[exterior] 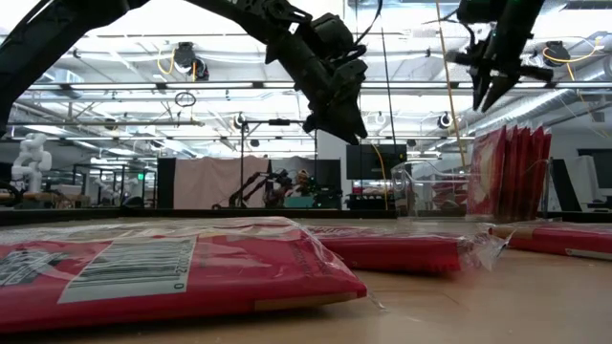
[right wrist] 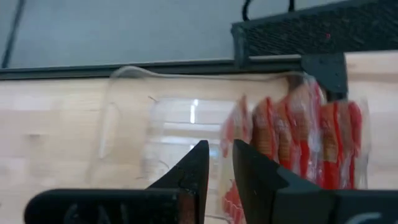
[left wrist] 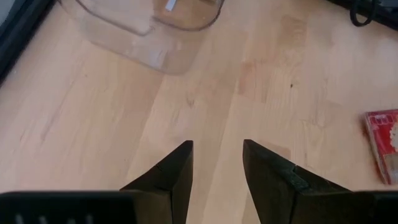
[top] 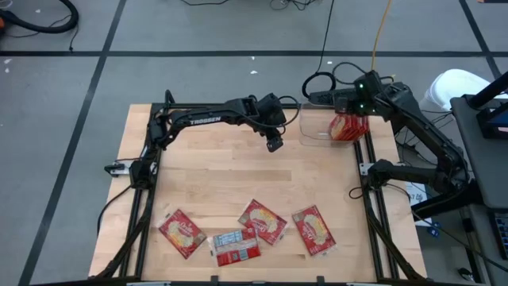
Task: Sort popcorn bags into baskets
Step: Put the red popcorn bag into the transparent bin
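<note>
The clear basket [top: 313, 131] stands at the table's far right. Several red popcorn bags [top: 347, 127] stand on edge in its right end, side by side [right wrist: 292, 137]. My right gripper [right wrist: 219, 149] hovers above the basket beside these bags, a little open, with nothing between its fingers; the low view shows it high over them [exterior: 490, 96]. My left gripper [top: 275, 144] hangs open and empty above bare wood just left of the basket [left wrist: 143, 37]. Several more bags [top: 262, 222] lie flat near the table's near edge.
The flat bags near the front edge spread from left [top: 181, 233] to right [top: 313, 230], one showing a white label [top: 236, 248]. The wood between them and the basket is bare. Cables and a black block [top: 333, 95] lie behind the basket, past the table's far edge.
</note>
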Robot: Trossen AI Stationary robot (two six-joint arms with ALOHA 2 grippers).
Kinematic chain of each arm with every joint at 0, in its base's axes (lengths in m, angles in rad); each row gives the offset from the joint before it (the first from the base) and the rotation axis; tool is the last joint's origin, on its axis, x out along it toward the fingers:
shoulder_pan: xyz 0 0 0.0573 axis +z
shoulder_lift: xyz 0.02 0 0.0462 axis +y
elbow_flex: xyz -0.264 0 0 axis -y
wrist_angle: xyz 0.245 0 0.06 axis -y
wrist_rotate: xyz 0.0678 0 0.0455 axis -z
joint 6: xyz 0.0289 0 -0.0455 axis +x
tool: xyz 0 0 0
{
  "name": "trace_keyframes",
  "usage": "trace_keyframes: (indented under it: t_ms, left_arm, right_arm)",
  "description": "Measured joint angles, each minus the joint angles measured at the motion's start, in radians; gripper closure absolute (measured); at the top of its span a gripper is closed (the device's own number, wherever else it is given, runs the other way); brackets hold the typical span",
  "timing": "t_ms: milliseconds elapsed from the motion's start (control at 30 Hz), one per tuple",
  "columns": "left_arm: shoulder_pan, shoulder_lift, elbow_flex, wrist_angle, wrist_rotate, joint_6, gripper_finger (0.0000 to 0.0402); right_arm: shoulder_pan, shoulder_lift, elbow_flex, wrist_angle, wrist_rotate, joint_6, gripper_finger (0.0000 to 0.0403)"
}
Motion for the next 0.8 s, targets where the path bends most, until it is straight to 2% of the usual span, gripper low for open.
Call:
trace_keyframes:
  t_ms: [133,233,400,567,800]
  left_arm:
    - [0.017,-0.016,0.001,-0.114,0.099,-0.096,0.0257]
    - [0.029,-0.015,0.001,-0.259,0.174,-0.136,0.0257]
    - [0.013,-0.015,0.001,-0.474,0.187,-0.157,0.0257]
    - [-0.050,-0.015,0.000,-0.576,0.187,-0.172,0.0256]
    - [-0.135,-0.015,-0.013,-0.648,0.207,-0.304,0.0251]
  right_arm:
    - [0.000,0.000,0.055,0.000,-0.081,-0.036,0.0336]
    - [0.000,0.000,0.088,0.000,-0.157,-0.072,0.0336]
    - [0.000,-0.001,0.102,0.055,-0.325,-0.169,0.0337]
    - [0.000,-0.001,0.102,0.141,-0.484,-0.274,0.0337]
    - [0.000,-0.001,0.103,0.171,-0.583,-0.353,0.0337]
